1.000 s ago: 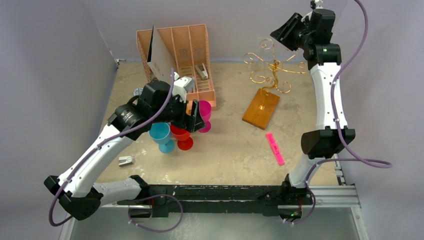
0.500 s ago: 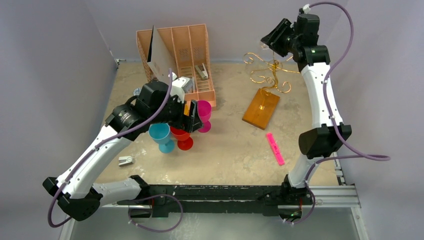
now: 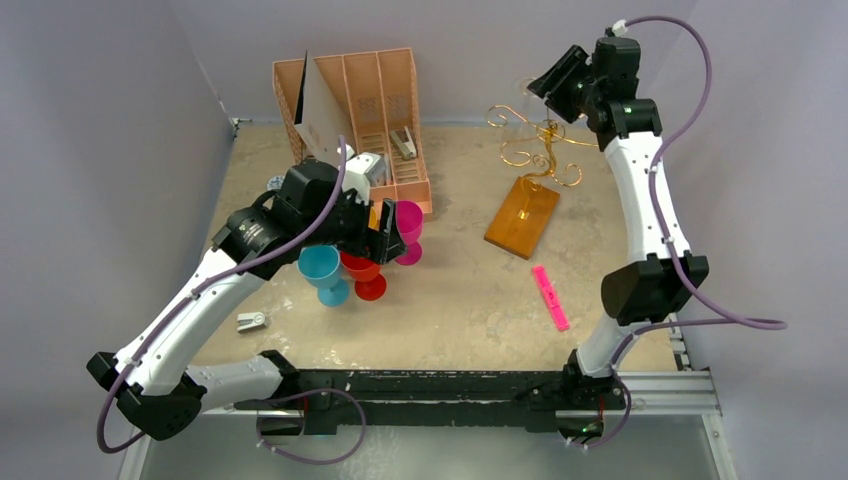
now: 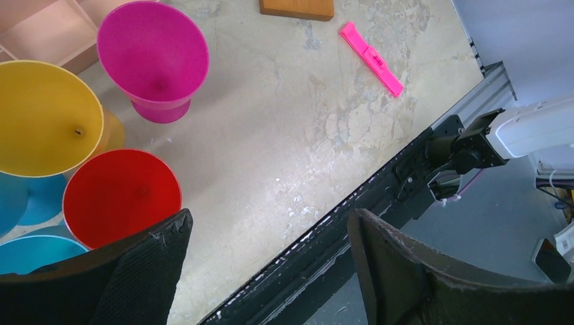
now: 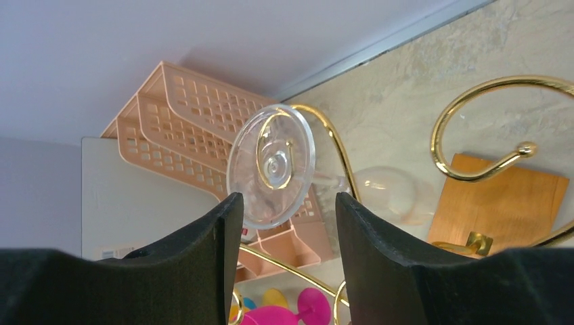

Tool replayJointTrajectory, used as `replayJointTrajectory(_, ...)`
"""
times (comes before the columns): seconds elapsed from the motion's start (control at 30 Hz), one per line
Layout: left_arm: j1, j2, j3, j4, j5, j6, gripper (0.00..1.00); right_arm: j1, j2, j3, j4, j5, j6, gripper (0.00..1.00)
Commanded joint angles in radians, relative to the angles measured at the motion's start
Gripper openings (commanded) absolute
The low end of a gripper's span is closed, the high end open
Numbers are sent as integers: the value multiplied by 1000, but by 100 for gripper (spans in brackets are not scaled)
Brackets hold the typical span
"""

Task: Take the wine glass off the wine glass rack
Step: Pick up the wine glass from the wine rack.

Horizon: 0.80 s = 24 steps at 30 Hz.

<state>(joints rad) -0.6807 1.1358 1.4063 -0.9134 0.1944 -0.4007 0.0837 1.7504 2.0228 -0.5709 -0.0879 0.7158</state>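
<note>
Right gripper is half-open and empty, just short of the glass foot. The glass hangs from a rack arm. Pinch the stem, then slide it out along the wire, slowly.

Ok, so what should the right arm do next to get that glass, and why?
Probably ease forward until the right jaws straddle the stem of the wine glass, then close. The jaws stand open just short of its round foot, and the glass hangs upside down on the wine glass rack, not yet gripped.
</note>
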Motion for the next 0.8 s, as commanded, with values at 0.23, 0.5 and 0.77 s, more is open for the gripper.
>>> replayJointTrajectory(0.23,3,-32,44,-1,-12,-5,84,-3,42,4,148,44,70,50)
replayJointTrajectory(0.5,3,-29,49,-10,-7,-7,84,-4,33,-37,202,56,83,36)
replayJointTrajectory(0.77,3,-26,54,-30,21,0,84,-6,61,12,159,9,73,24)
